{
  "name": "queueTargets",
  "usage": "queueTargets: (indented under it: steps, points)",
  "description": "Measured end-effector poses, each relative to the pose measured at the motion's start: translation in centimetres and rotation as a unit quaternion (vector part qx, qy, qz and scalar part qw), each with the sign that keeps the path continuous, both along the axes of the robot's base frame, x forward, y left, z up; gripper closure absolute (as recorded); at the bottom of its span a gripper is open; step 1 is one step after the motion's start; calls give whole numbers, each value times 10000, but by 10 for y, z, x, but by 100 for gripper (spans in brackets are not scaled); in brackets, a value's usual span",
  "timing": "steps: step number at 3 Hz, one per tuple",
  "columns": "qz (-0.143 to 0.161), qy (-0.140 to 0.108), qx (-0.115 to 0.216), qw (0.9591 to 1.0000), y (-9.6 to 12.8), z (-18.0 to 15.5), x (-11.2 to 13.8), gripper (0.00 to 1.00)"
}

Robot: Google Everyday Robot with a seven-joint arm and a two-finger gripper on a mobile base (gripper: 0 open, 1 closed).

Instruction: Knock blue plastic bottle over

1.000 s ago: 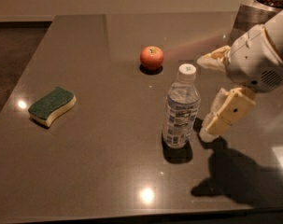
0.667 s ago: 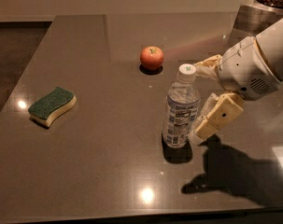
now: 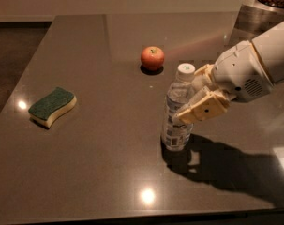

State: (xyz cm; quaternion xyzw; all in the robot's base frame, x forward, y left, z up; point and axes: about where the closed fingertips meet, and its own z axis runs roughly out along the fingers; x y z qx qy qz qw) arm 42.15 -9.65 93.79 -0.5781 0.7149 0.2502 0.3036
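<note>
Blue plastic bottle is the target, and it stands on the dark table, right of the middle and closer to the near edge than to the far one. The white arm reaches in from the right edge. Its gripper is at the bottle's upper half with the jaws partly shut and closing. The near finger lies across the bottle's shoulder and the far finger sits behind it near the cap, so nothing is grasped. A green sponge lies toward the left edge, and a red apple sits toward the far edge, just beyond the bottle. I judge the main risk to be the bottle skidding upright across the glossy top if the push lands low. The two fingers may also cradle it and stop it from tipping. Once down, its round body could roll toward the near edge. Its long axis is vertical, cap up, base on the table.
</note>
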Motion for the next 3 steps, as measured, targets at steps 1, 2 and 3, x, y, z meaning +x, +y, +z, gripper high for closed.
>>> queueTargets:
  steps: [1, 2, 3]
  points:
    - [-4, -5, -256, 9997, 5, 22, -1, 80]
    - [120, 29, -1460, 9892, 15, 34, 1, 100]
    - [216, 14, -2372, 9712, 8, 27, 10, 100]
